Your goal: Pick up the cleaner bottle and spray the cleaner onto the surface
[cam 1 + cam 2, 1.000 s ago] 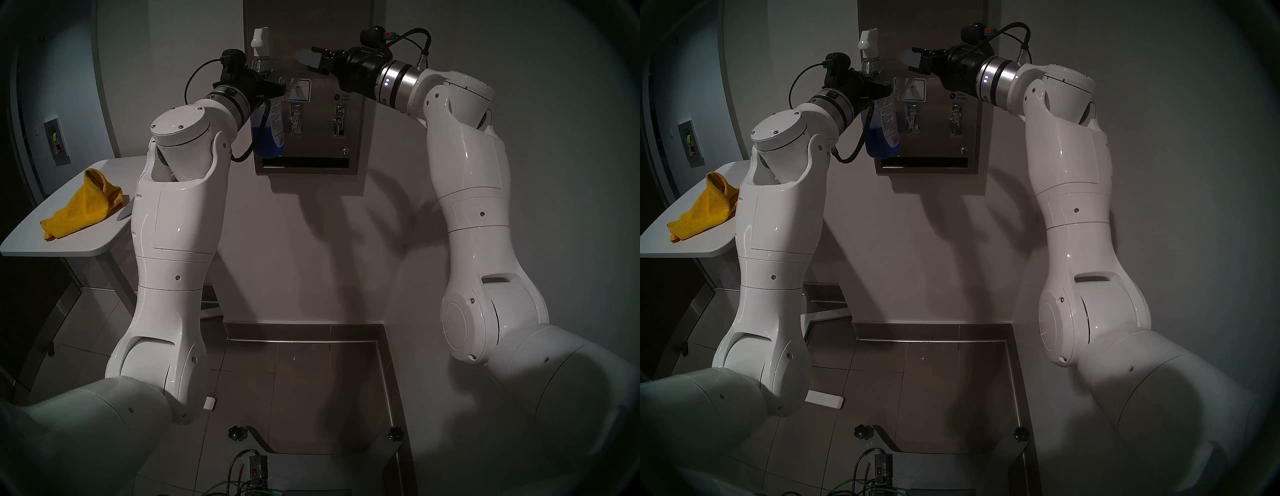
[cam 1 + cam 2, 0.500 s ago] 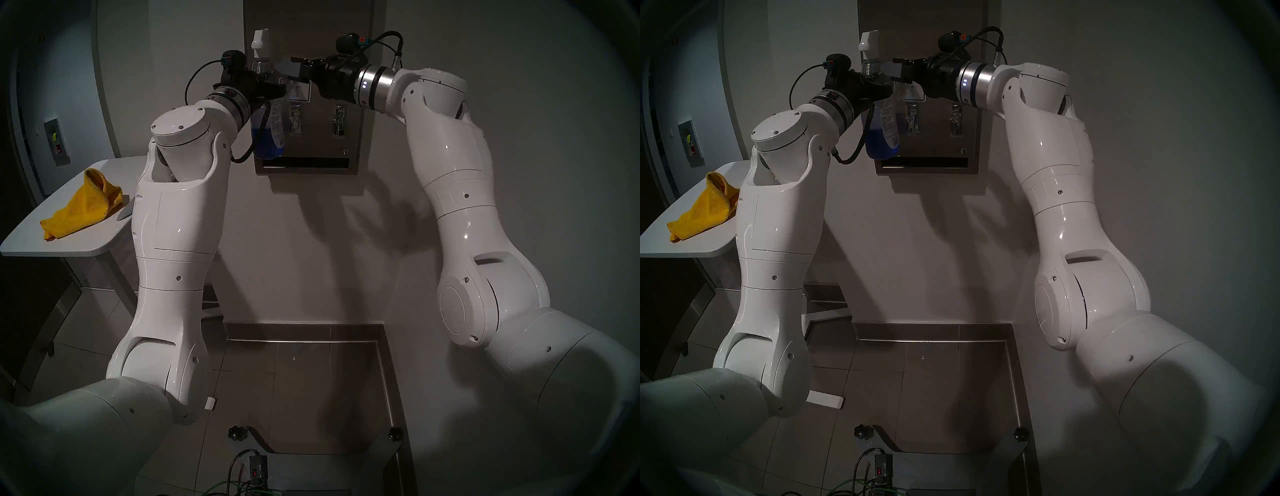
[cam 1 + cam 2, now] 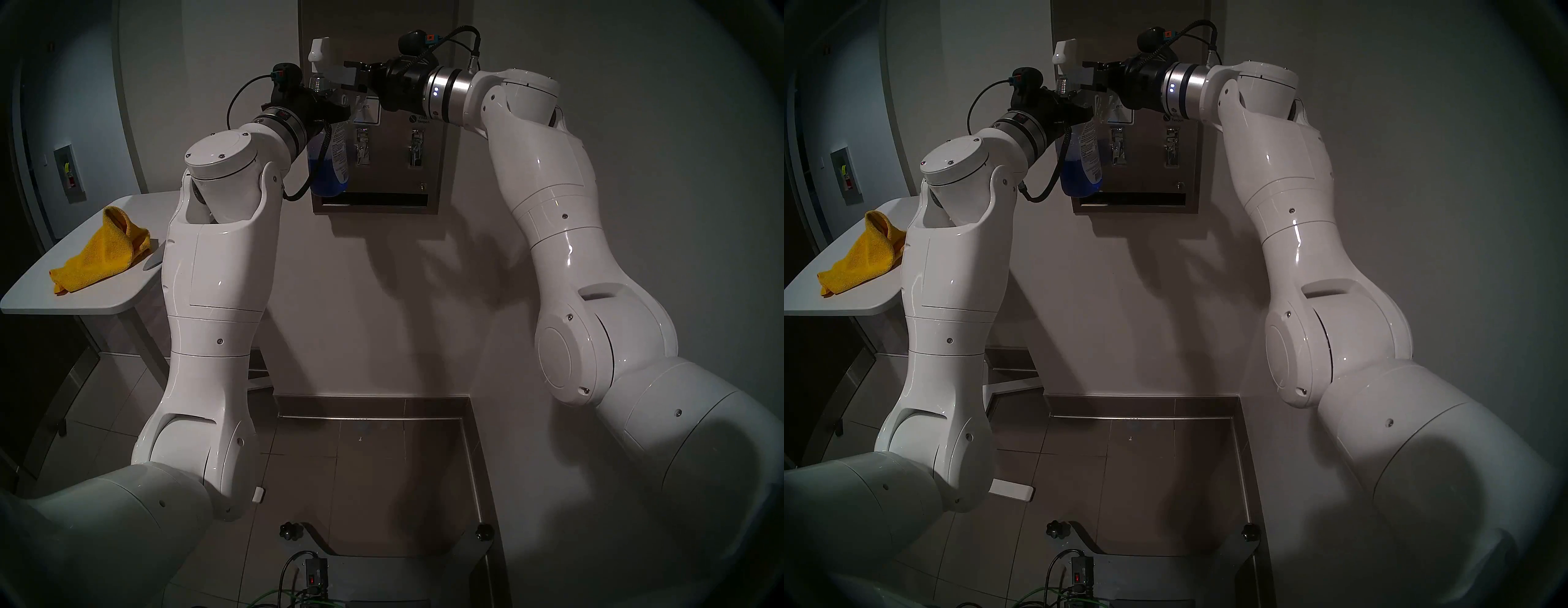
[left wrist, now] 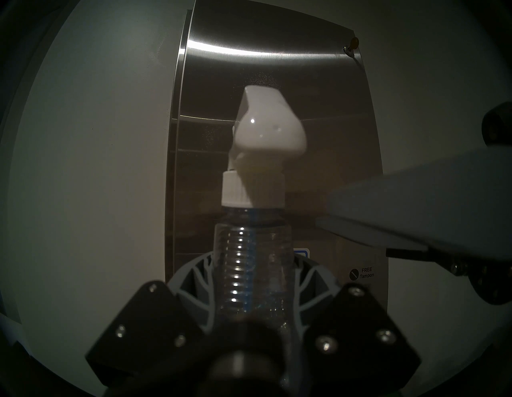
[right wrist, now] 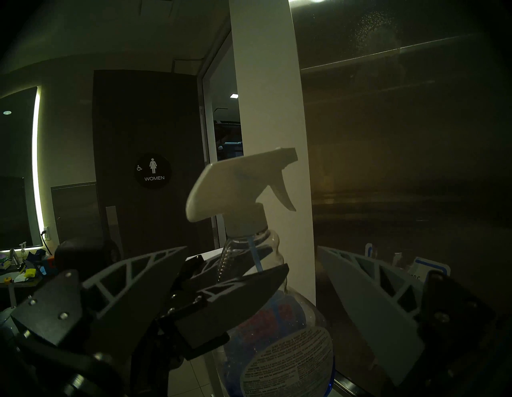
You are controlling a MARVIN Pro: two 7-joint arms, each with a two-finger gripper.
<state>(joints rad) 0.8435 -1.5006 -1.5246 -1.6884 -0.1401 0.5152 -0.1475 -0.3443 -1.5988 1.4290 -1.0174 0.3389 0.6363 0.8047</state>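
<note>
The cleaner bottle (image 3: pixel 329 170) hangs upright in front of the surface, a brushed steel dispenser panel (image 3: pixel 394 170). My left gripper (image 3: pixel 335 108) is shut on its ribbed clear neck (image 4: pixel 255 263). Blue cleaner (image 3: pixel 1081 174) fills the lower part of the bottle. The white trigger nozzle (image 5: pixel 238 183) points at the panel (image 5: pixel 401 166), which bears fine mist speckles (image 5: pixel 374 22). My right gripper (image 3: pixel 339 76) is open, just right of the nozzle. In the right wrist view its fingers (image 5: pixel 368 299) stand wide apart on either side of the bottle's neck, touching nothing.
A yellow cloth (image 3: pixel 102 250) lies on a white side table (image 3: pixel 85 297) at the left. The off-white wall (image 3: pixel 373 297) runs below the panel. A dark door with a WOMEN sign (image 5: pixel 153 171) stands beyond the bottle.
My right arm has swung left, bringing its open gripper from the panel's middle to beside the bottle's nozzle. The left arm and bottle have held still.
</note>
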